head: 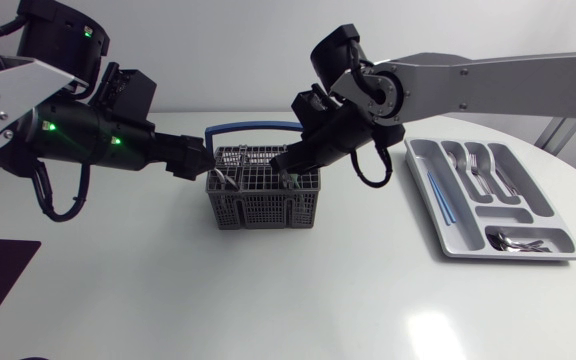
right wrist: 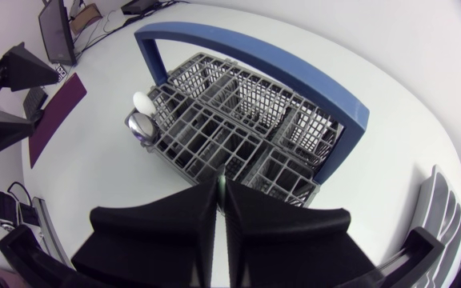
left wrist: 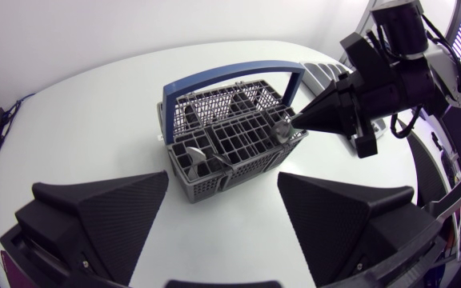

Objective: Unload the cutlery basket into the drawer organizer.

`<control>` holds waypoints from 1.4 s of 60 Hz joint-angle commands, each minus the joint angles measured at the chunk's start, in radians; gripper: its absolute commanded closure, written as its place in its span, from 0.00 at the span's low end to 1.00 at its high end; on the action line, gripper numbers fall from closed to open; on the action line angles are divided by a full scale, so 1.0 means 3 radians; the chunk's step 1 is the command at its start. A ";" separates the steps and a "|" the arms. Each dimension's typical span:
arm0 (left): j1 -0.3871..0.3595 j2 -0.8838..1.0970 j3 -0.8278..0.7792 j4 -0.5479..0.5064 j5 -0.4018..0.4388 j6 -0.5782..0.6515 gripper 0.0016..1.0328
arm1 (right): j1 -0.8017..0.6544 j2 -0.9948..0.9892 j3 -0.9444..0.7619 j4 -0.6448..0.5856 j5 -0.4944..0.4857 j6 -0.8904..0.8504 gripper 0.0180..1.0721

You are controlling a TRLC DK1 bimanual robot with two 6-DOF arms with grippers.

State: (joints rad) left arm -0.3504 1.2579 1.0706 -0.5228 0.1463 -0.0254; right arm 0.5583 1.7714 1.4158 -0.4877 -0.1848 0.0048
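Head view: cutlery basket point(head: 263, 192) mid-surface point(head: 268, 295), drawer organizer point(head: 458, 246) to its right, forks and spoons inside. Right hand point(head: 286, 163) over basket's right end, fingers pinched on a metal cutlery piece point(left wrist: 281, 130). Left hand point(left wrist: 222, 181) spread apart, basket just ahead.

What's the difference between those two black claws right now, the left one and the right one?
The left gripper has its fingers spread wide; the right gripper has its fingers pressed together into a point. The left gripper holds nothing and hangs beside the cutlery basket; the right gripper dips into the basket's top, apparently pinching a silver utensil. Both are matte black, wedge-fingered and aimed at the basket.
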 commanded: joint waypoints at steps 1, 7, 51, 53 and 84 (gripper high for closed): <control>-0.0023 0.0071 -0.0025 0.0025 0.0024 0.0049 0.07 | -0.0036 -0.0142 -0.0107 0.0046 -0.0059 0.0107 0.95; -0.0023 0.0077 -0.0035 0.0025 0.0024 0.0049 0.07 | -0.0056 -0.0249 -0.0143 0.0061 -0.0084 0.0148 0.95; -0.0218 0.0097 -0.0030 0.0086 0.0024 0.0008 0.07 | -0.0624 -0.1420 -0.0583 -0.0092 -0.0325 0.0449 0.95; -0.0218 0.0097 -0.0035 0.0086 0.0024 0.0008 0.07 | -0.0654 -0.1482 -0.0649 -0.0113 -0.0233 0.0414 0.95; -0.0248 0.0087 -0.0056 0.0086 0.0024 0.0003 0.07 | -0.1943 -0.1926 -0.1718 -0.0067 0.0805 -0.0512 0.95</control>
State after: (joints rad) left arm -0.4175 1.2709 1.0706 -0.5026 0.1467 -0.0257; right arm 0.0422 1.1912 0.9566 -0.5339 0.0391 -0.0799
